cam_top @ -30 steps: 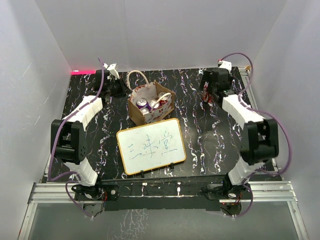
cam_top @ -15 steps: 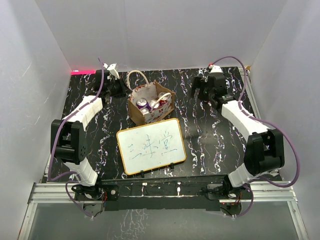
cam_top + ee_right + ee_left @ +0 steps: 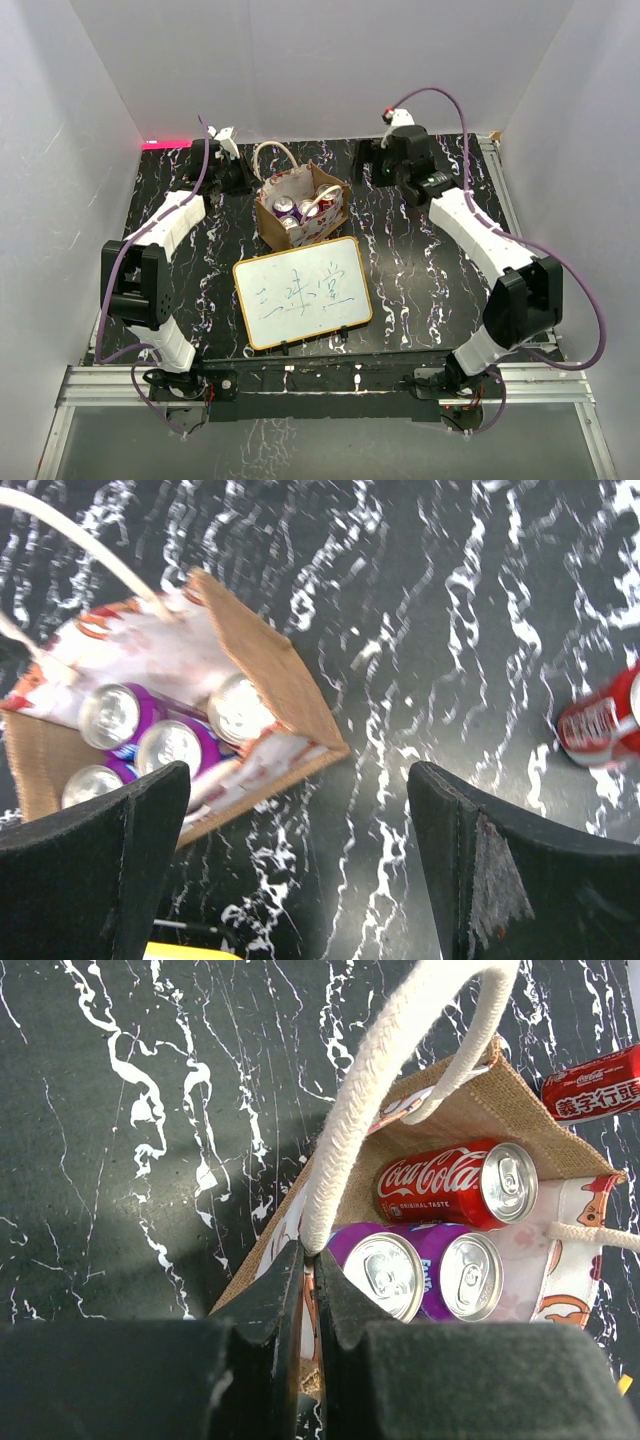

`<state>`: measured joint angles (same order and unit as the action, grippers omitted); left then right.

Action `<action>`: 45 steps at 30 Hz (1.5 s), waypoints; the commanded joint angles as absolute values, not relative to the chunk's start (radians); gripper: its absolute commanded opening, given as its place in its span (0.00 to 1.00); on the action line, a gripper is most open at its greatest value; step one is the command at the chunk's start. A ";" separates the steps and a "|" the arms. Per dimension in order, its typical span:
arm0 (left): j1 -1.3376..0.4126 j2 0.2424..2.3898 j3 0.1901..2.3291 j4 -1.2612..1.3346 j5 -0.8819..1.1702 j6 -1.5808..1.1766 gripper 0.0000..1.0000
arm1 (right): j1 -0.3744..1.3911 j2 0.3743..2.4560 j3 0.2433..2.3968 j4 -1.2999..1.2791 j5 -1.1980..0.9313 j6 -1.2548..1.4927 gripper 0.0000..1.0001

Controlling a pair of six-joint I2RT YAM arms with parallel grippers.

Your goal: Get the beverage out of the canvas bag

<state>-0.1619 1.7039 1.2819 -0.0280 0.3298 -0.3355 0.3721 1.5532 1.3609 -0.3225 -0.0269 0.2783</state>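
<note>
The tan canvas bag (image 3: 303,206) stands at the back middle of the table, with cream handles (image 3: 385,1070). Inside lie a red Coca-Cola can (image 3: 455,1182) and two purple cans (image 3: 385,1270); the right wrist view shows several can tops (image 3: 170,745). My left gripper (image 3: 243,180) is shut on the bag's left rim at the handle base (image 3: 310,1265). My right gripper (image 3: 372,168) is open and empty above the table just right of the bag (image 3: 298,780). Another red can (image 3: 600,730) lies on the table right of the bag; it also shows in the left wrist view (image 3: 595,1085).
A wood-framed whiteboard (image 3: 302,292) with blue writing lies in front of the bag. White walls close in the black marbled table (image 3: 400,260) on the left, back and right.
My right gripper has swung left from the far right of the table, away from the red can, to just right of the bag. The left arm and bag have not moved.
</note>
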 commanded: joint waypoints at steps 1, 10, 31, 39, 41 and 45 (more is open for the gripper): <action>-0.163 1.670 1.342 -0.130 0.315 -0.299 0.00 | 0.446 1.627 1.573 -0.384 -0.040 0.204 0.92; -0.163 1.615 1.223 -0.054 0.350 -0.305 0.00 | 0.648 1.848 1.822 -0.495 0.071 0.151 0.90; -0.154 1.595 1.204 -0.031 0.377 -0.330 0.00 | 0.792 2.166 2.090 -0.686 0.129 0.111 0.85; -0.126 1.583 1.193 -0.017 0.379 -0.342 0.00 | 0.797 2.210 2.071 -0.630 0.094 0.057 0.93; -0.126 1.586 1.194 -0.020 0.383 -0.343 0.00 | 0.798 2.247 2.115 -0.652 0.099 0.036 0.93; -0.125 1.593 1.192 -0.002 0.417 -0.367 0.00 | 0.798 2.292 2.158 -0.684 0.110 0.001 0.93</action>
